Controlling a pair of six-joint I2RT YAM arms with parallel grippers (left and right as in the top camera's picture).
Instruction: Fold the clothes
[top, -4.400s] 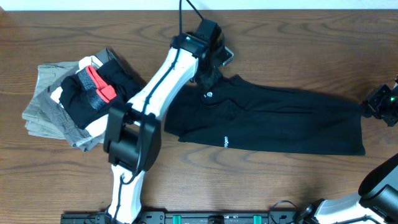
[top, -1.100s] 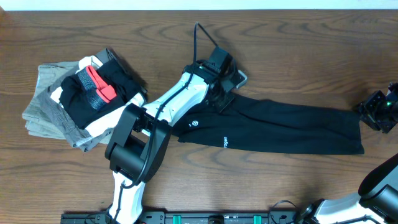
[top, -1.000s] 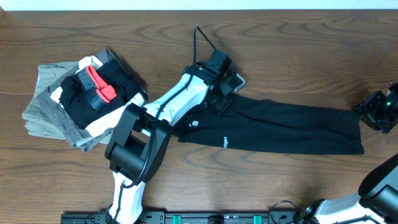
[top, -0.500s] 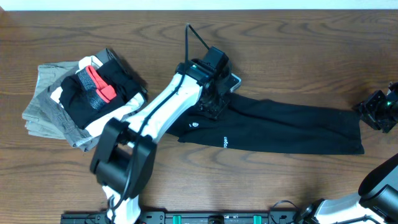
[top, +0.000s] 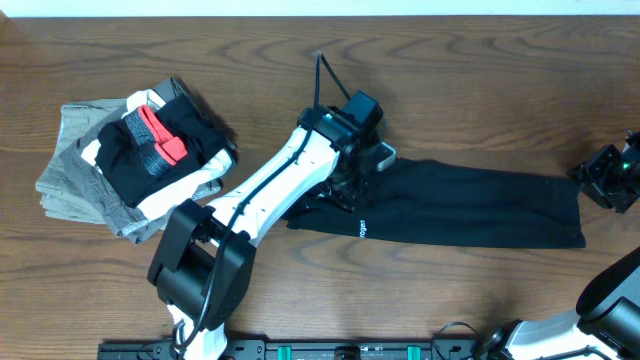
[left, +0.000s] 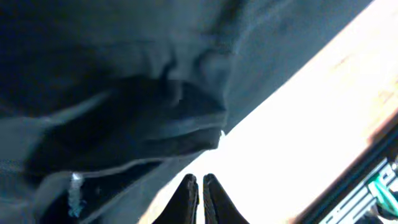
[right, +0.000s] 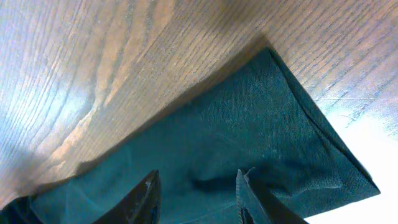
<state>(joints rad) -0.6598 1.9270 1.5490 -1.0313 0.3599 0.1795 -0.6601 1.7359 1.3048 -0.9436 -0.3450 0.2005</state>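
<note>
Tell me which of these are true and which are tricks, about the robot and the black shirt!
1. The black T-shirt lies stretched out long on the wooden table. True.
2. The right gripper is squeezed shut. False: its fingers stand apart above a corner of the shirt.
3. A pile of folded garments sits to the left of the shirt. True.
4. The left gripper is wide open. False: its fingertips are together.
5. A red patch shows on that pile. True.
</note>
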